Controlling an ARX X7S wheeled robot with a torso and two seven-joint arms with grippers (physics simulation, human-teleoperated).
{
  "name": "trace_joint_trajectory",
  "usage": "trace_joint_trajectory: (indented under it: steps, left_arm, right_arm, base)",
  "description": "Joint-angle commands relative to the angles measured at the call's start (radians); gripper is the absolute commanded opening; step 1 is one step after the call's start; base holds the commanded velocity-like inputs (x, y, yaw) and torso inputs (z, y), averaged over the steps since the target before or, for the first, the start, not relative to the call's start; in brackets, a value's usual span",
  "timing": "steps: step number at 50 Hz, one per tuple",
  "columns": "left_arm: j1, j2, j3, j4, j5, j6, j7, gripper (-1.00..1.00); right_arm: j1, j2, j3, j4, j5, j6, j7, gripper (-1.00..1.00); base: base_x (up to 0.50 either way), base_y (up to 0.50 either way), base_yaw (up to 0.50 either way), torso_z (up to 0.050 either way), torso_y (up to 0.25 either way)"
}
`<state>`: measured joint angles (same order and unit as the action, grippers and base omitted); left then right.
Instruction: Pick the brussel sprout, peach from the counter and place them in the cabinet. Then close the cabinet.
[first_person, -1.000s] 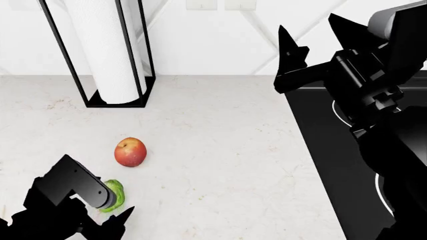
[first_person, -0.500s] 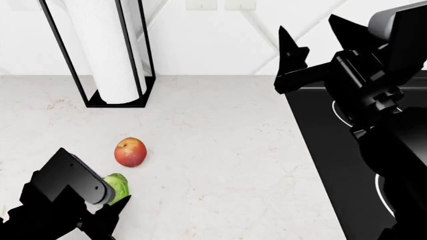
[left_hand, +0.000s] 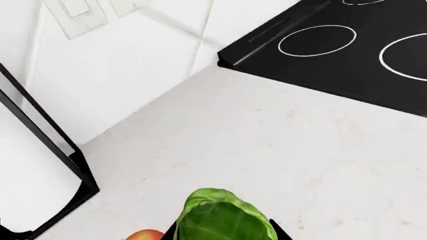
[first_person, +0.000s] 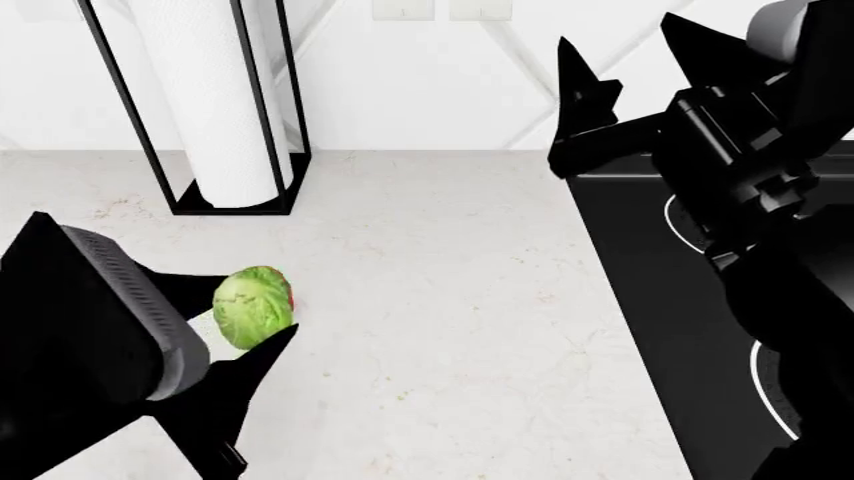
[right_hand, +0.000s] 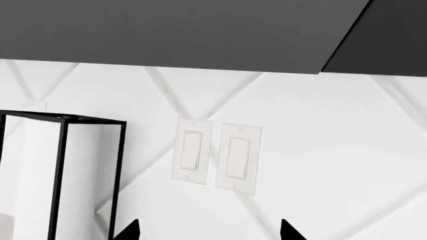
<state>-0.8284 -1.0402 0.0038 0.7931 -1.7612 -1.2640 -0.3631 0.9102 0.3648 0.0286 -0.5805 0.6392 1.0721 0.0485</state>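
Note:
My left gripper (first_person: 248, 328) is shut on the brussel sprout (first_person: 251, 305), a glossy light-green oval held up off the counter (first_person: 441, 300). In the left wrist view the brussel sprout (left_hand: 223, 217) fills the space between the black fingertips (left_hand: 273, 229). The peach lies on the counter beneath and behind it. Only a red sliver of the peach (first_person: 291, 297) shows in the head view, and an edge of the peach (left_hand: 143, 235) in the left wrist view. My right gripper (first_person: 634, 62) hangs high at the right, open and holding nothing. The cabinet's front is out of view.
A black-framed paper towel holder (first_person: 227, 110) stands at the back left of the counter. The black stovetop (first_person: 667, 330) with white rings lies to the right. Wall switches (right_hand: 217, 157) and dark undersides of overhead units (right_hand: 167, 30) face the right gripper (right_hand: 208, 231).
My left gripper has risen from the counter with the brussel sprout, which now covers most of the peach in the head view. The right arm has barely moved.

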Motion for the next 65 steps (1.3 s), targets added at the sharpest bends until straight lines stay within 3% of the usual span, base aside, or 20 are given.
trace_joint_trajectory:
  steps: [1, 11, 25, 32, 38, 45, 65]
  left_arm:
    - [-0.33, 0.034, 0.163, -0.009, -0.257, 0.077, -0.213, -1.0]
    - [-0.584, 0.138, 0.299, -0.076, -0.351, 0.157, -0.395, -1.0]
    - [-0.785, 0.309, 0.364, -0.167, -0.263, 0.257, -0.58, -1.0]
    - [-0.867, 0.392, 0.388, -0.213, -0.164, 0.266, -0.613, -1.0]
    - [-0.943, 0.485, 0.407, -0.277, -0.07, 0.277, -0.587, -1.0]
    - [-1.01, 0.568, 0.42, -0.333, 0.105, 0.29, -0.468, -1.0]
    - [-1.149, 0.672, 0.495, -0.507, 0.472, 0.381, -0.198, -1.0]
  right_arm:
    - [0.012, -0.001, 0.005, -0.009, 0.015, 0.014, 0.012, 1.0]
    - [0.025, 0.0, 0.008, -0.013, 0.025, 0.025, 0.02, 1.0]
    - [0.043, -0.002, 0.003, -0.011, 0.034, 0.03, 0.029, 1.0]
    - [0.05, -0.001, 0.0, -0.007, 0.037, 0.031, 0.032, 1.0]
    - [0.055, -0.002, -0.003, -0.004, 0.039, 0.029, 0.034, 1.0]
    - [0.056, 0.001, 0.0, -0.005, 0.045, 0.031, 0.037, 1.0]
    - [0.036, -0.006, -0.01, 0.002, 0.044, 0.006, 0.042, 1.0]
  base:
    - [0.0, 0.0, 0.0, 0.0, 0.0]
    - [0.0, 0.0, 0.0, 0.0, 0.0]
    - [0.0, 0.0, 0.0, 0.0, 0.0]
    - [0.0, 0.0, 0.0, 0.0, 0.0]
    - [0.0, 0.0, 0.0, 0.0, 0.0]
    - [0.0, 0.0, 0.0, 0.0, 0.0]
    - [0.0, 0.0, 0.0, 0.0, 0.0]
